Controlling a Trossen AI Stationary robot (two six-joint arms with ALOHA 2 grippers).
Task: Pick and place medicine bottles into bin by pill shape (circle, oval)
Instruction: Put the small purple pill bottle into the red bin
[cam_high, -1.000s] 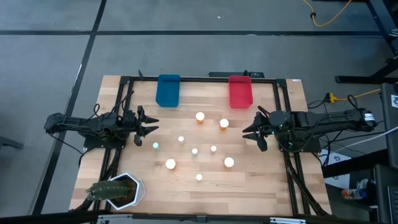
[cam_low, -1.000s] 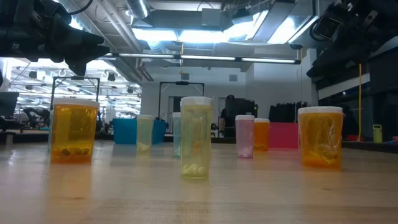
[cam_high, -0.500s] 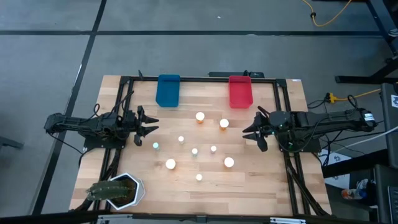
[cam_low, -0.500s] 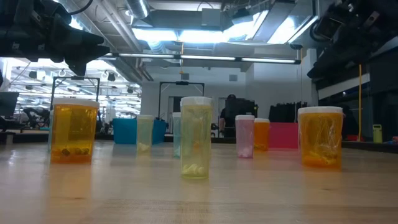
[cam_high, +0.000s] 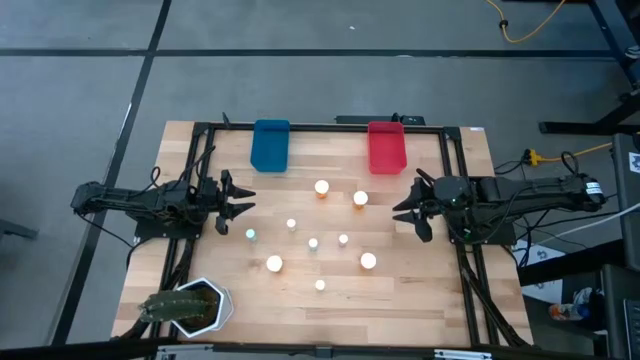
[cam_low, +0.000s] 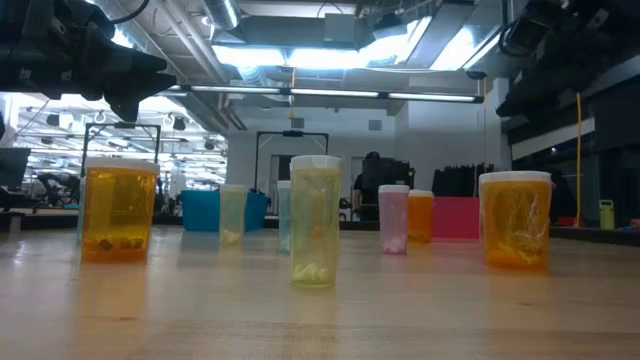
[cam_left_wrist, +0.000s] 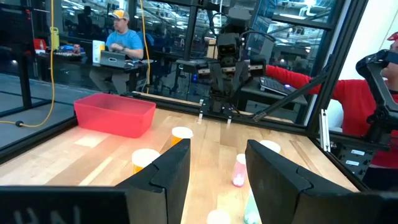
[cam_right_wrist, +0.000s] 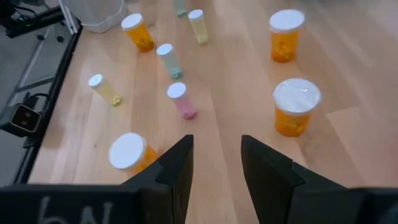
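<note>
High view: right gripper (cam_high: 409, 216) sits at the right edge of the table (cam_high: 430, 290), fingers part open, holding nothing, pointing inward at the bottle cluster. Nearest bottle to it is the amber one (cam_high: 360, 198) just ahead and a little toward the red bin (cam_high: 386, 147); a second white-capped bottle (cam_high: 368, 261) lies ahead on the other side, farther off. Left gripper (cam_high: 238, 201) waits at the left edge, also part open and empty, with a small pale bottle (cam_high: 250, 234) near it; the blue bin (cam_high: 270, 145) is on its side. All bottles stand upright, long axis vertical, caps up.

Low view: bottles stand in a row on the wood, a big amber one (cam_low: 120, 212) and a pale tall one (cam_low: 315, 221) closest to the lens. Both arms are dark shapes overhead, well above the caps; nothing is touched.

Left wrist view: own fingers (cam_left_wrist: 166, 173) parted, empty. Red bin (cam_left_wrist: 114, 113) is across the table; a pink bottle (cam_left_wrist: 239, 170) shows in the gap ahead.

Right wrist view: own fingers (cam_right_wrist: 176, 165) part open, nothing between them. An amber bottle (cam_right_wrist: 294, 106) stands just ahead, off to one side of the gap, not centred; another amber one (cam_right_wrist: 130, 152) is near the opposite finger. Judgement: the right arm is nearer the amber pair by the red bin, and must shift sideways to centre on one before descending.
</note>
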